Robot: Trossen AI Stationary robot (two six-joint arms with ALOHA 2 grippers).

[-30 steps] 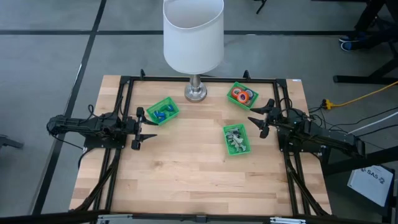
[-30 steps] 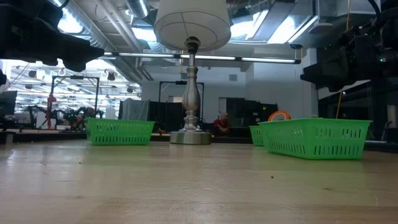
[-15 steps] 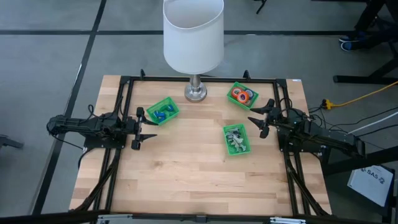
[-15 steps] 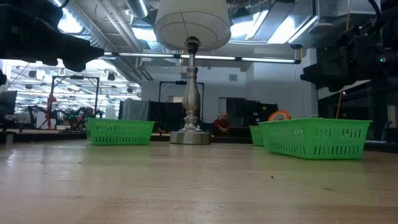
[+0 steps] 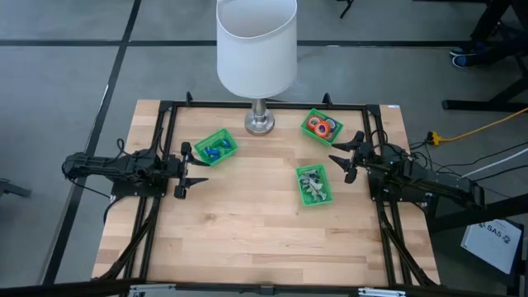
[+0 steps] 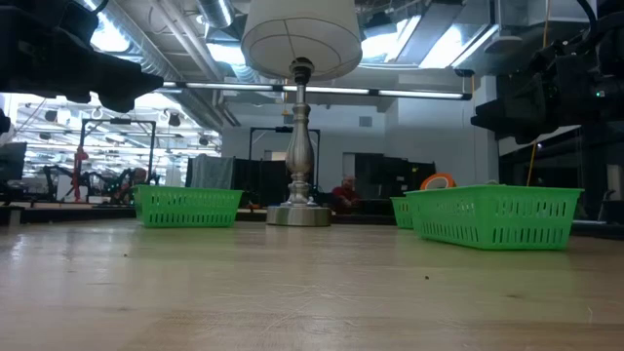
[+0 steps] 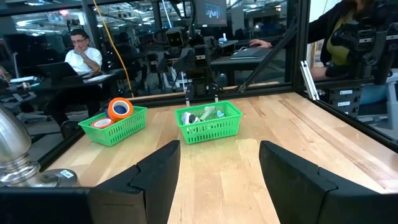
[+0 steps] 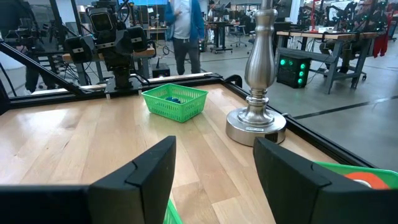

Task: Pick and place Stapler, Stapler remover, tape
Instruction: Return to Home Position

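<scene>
Three green bins stand on the wooden table. One, far left of centre, holds small blue pieces. The far-right bin holds the tape rolls, red and orange among them; an orange roll shows in the left wrist view. The third bin, right of centre, holds silvery-grey claw pieces. My left gripper hovers open at the left edge. My right gripper hovers open at the right edge, between the two right bins.
A lamp with a white shade stands on a silver base at the far middle of the table. A black frame runs around the table's edges. Bare wood spreads across the near half. People sit and stand in the room beyond.
</scene>
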